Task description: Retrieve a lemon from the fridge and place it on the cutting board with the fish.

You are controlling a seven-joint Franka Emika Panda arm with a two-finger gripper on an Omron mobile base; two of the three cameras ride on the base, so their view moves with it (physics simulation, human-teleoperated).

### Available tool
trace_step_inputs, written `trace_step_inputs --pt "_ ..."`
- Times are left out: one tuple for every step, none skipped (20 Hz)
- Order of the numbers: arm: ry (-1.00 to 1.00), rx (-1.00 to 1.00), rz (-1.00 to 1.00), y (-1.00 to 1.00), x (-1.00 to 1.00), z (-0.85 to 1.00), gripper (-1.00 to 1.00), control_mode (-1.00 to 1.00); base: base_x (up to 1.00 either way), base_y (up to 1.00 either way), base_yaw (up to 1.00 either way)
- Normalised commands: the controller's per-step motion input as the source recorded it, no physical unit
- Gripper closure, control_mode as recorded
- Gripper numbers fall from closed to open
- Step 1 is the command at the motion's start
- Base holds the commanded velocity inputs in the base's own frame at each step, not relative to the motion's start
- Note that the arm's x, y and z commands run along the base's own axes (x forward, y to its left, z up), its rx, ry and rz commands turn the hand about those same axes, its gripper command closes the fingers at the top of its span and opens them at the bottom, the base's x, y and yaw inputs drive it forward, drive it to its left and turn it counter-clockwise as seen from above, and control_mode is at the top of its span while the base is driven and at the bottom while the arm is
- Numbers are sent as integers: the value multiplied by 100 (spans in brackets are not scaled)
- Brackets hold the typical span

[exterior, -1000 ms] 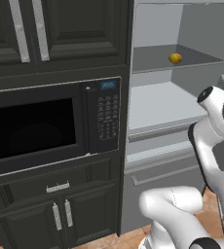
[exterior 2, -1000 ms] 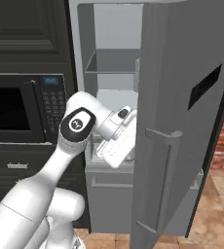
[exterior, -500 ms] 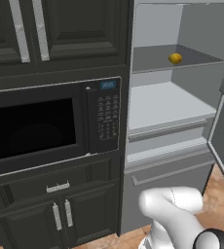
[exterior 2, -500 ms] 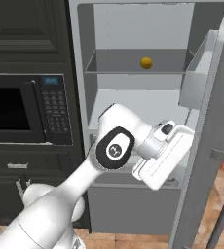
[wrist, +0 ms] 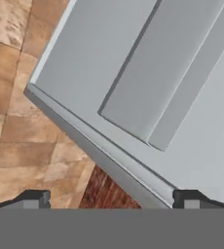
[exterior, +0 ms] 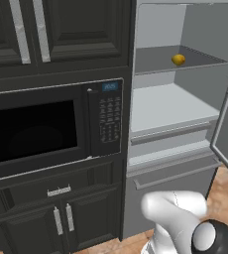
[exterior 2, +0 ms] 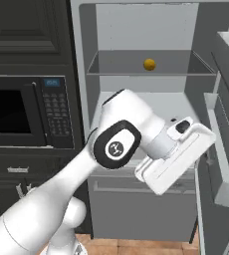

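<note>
Your claw [wrist: 111, 200] stands wide open, holding nothing. Upper right of the frame, the open fridge [exterior: 185, 124] holds one small yellow-orange lemon [exterior: 178, 59] on its upper shelf [exterior: 155, 62].

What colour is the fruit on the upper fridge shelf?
Yellow-orange. The lemon shows best in the right base view, alone on the dark grey, see-through shelf.

fridge [exterior 2: 151, 107] interior — matt light grey, smooth like plastic; lemon [exterior 2: 149, 64] yellow-orange, dull; microwave [exterior: 46, 126] glossy black (glass-like door); cabinets [exterior: 61, 30] dark, metal handles; floor [wrist: 16, 146] tan-brown stone-look tiles.
</note>
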Motion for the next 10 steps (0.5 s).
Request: trace_step_inputs --pt "-8 13 -26 100 -10 58 -100 -100 0 0 0" --pt "-7 14 -27 100 -3 48 -100 -100 0 0 0" --pt "-9 19 -30 100 0 18 -100 -100 0 0 0" --pt "-15 29 -31 100 0 0 -100 -100 0 0 0" --pt "-20 35 -32 100 19 0 -100 -100 0 0 0" --pt "-23 40 -34 100 45 -14 -100 -100 0 0 0" --pt "-25 43 -37 87 59 -16 -100 -100 0 0 0" --pt "-31 42 -36 86 65 -6 -100 -100 0 0 0" --pt "-42 37 -37 84 68 0 -100 -100 0 0 0" --pt "-46 33 -41 82 67 0 -100 -100 0 0 0"
